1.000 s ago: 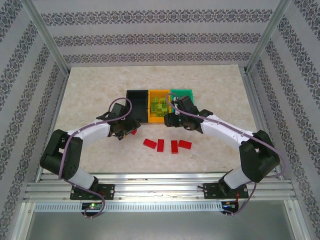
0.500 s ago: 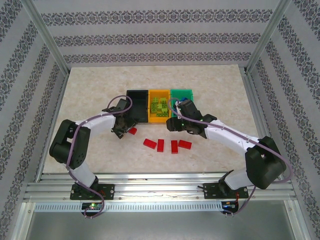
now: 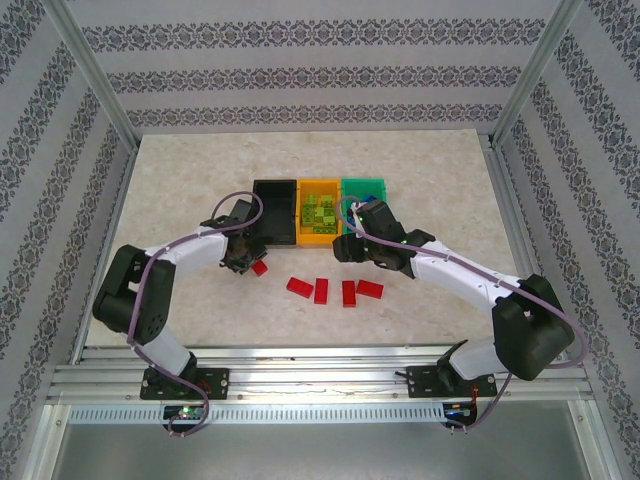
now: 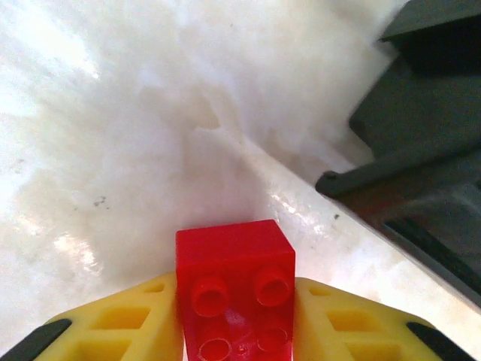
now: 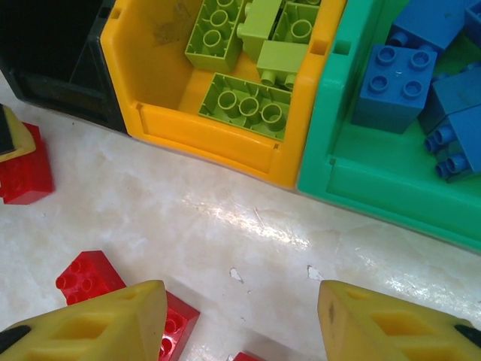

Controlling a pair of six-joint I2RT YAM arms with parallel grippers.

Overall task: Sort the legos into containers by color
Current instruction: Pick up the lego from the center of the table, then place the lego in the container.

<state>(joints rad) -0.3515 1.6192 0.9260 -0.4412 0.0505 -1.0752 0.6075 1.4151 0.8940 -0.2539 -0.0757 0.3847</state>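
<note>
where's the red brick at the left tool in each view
top external: red brick left of centre, at the left tool, near the black bin
left wrist: red brick bottom centre, between the tool's fingers; black bin right
right wrist: red brick at left edge, below the black bin
shared landmark: the black bin

Bright, even light fills the overhead view; the arms [image 3: 455, 272] cast only soft shadows on the pale counter [image 3: 180, 200]. In the left wrist view the counter blows out to white glare at upper left and the black bin [image 4: 421, 143] at right is blurred. The right wrist view is sharp, a glossy streak lying before the orange bin [image 5: 218, 137]
</note>
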